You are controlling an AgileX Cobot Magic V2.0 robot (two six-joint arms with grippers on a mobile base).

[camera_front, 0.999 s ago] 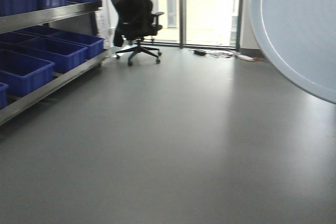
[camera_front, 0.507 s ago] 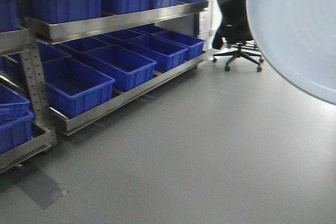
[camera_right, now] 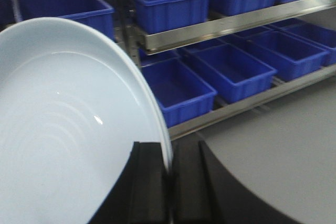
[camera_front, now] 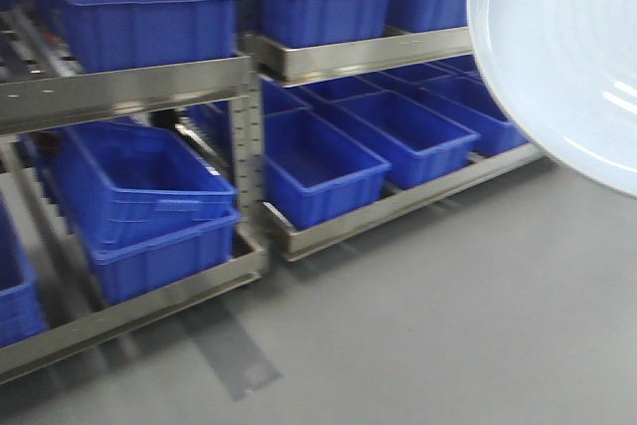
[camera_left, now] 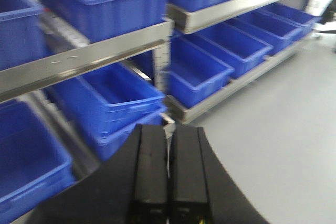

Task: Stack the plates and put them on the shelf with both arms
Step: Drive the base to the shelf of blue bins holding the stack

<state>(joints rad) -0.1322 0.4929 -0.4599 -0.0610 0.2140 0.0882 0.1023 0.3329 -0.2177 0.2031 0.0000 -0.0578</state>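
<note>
- Right now, your right gripper (camera_right: 169,153) has its two black fingers pinched on the rim of the pale plate (camera_right: 68,129). The plate stands tilted on edge, spreading left of the fingers. You cannot tell whether a second plate lies behind it.
- In the front view, that plate (camera_front: 567,47) fills the upper right corner, held in the air in front of the shelf (camera_front: 129,97).
- Your left gripper (camera_left: 168,140) has its fingers pressed together with nothing between them.
- The steel tiers hold blue crates (camera_front: 129,7), and grey floor (camera_front: 448,316) lies before them.
</note>
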